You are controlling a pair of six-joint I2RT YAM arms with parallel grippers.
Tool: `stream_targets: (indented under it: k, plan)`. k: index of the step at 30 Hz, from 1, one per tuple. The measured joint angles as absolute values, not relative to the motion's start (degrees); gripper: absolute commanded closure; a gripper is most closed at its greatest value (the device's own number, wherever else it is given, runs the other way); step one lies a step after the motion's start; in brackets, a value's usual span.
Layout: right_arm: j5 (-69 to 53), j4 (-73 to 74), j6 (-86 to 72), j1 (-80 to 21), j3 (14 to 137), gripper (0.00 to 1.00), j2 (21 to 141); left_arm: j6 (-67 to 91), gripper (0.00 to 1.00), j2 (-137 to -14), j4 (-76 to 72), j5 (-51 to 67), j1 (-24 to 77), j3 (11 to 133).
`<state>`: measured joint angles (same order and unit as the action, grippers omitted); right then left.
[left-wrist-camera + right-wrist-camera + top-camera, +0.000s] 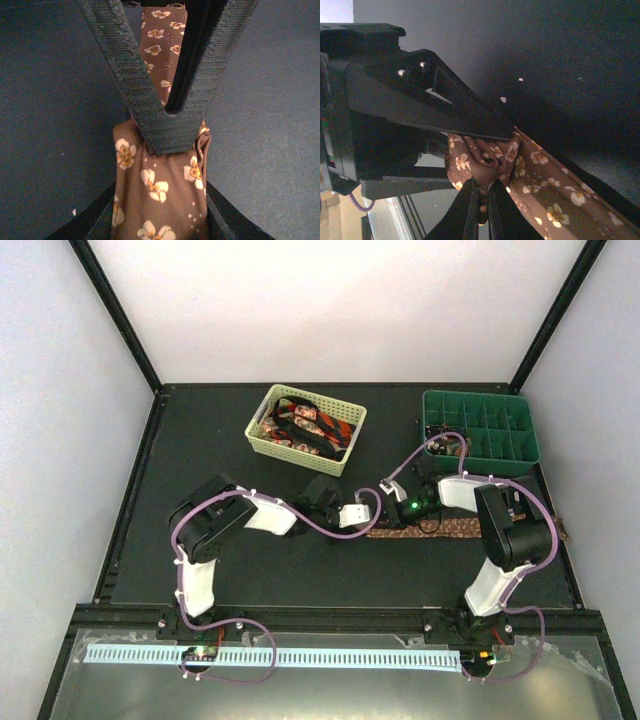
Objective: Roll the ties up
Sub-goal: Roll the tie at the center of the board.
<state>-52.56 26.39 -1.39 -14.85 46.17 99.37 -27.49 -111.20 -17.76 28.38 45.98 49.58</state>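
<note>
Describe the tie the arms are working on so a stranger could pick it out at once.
On the black table, look nearer the arms than the green divided tray. A long brown tie lies flat there, its bunched end pinched by the right gripper. Unlike the red-and-black ties heaped in the yellow basket, it is brown with small pale flowers.

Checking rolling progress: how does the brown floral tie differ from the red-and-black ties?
The brown floral tie lies stretched across the table; the red-and-black ties sit bunched in the yellow basket. The right gripper pinches the brown floral tie's crumpled end; nothing touches the red-and-black ties. Both are patterned fabric.
</note>
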Motion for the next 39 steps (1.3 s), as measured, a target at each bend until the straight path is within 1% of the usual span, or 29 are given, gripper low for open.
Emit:
stream_targets:
  k: [7,9,10,12,13,15,18,20,21,23,27,34,39]
  plan:
    - [-50.7,26.39,-0.3,-14.87,46.19,0.98,100.75,-27.46,0.64,-110.56,-17.52,29.06,45.12,48.82]
    - [-50.06,26.39,-0.27,-15.07,46.26,0.98,101.36,-27.42,0.61,-110.08,-17.61,29.54,44.66,48.05]
    - [-49.91,26.35,-0.3,-15.27,46.28,0.98,101.71,-27.38,0.57,-109.86,-17.63,29.82,44.45,47.72]
    - [-49.43,26.33,-0.32,-16.19,46.68,0.98,102.54,-26.7,0.39,-109.47,-18.22,30.44,43.9,46.81]
    - [-49.32,26.35,-0.32,-16.75,47.03,0.98,103.07,-26.0,0.33,-109.21,-19.03,30.7,43.51,45.98]
    - [-49.34,26.46,-0.34,-17.78,47.79,0.98,103.94,-24.43,0.28,-108.33,-21.5,31.4,42.41,43.68]
    - [-49.63,26.68,-0.34,-18.59,49.04,0.98,105.12,-21.8,0.26,-107.0,-25.82,32.62,40.91,39.66]
    - [-49.82,27.11,-0.36,-18.63,49.52,0.98,105.62,-20.29,0.26,-106.91,-28.56,33.28,40.51,38.11]
    - [-49.95,27.4,-0.38,-18.61,49.78,0.98,105.82,-19.73,0.28,-106.96,-29.41,33.43,40.51,37.74]
    - [-49.95,27.55,-0.38,-18.63,50.0,0.98,106.0,-18.68,0.32,-107.39,-30.85,33.71,40.51,37.45]
    - [-49.95,27.64,-0.49,-18.63,50.02,0.98,106.02,-17.08,0.44,-108.14,-33.32,34.11,40.53,37.17]
    - [-50.06,27.66,-0.49,-18.61,50.04,0.98,106.13,-16.91,0.57,-107.57,-36.56,35.38,41.01,34.98]
    - [-50.09,27.68,-0.47,-18.61,50.06,0.99,106.13,-16.91,0.59,-107.57,-36.62,36.34,41.8,37.58]
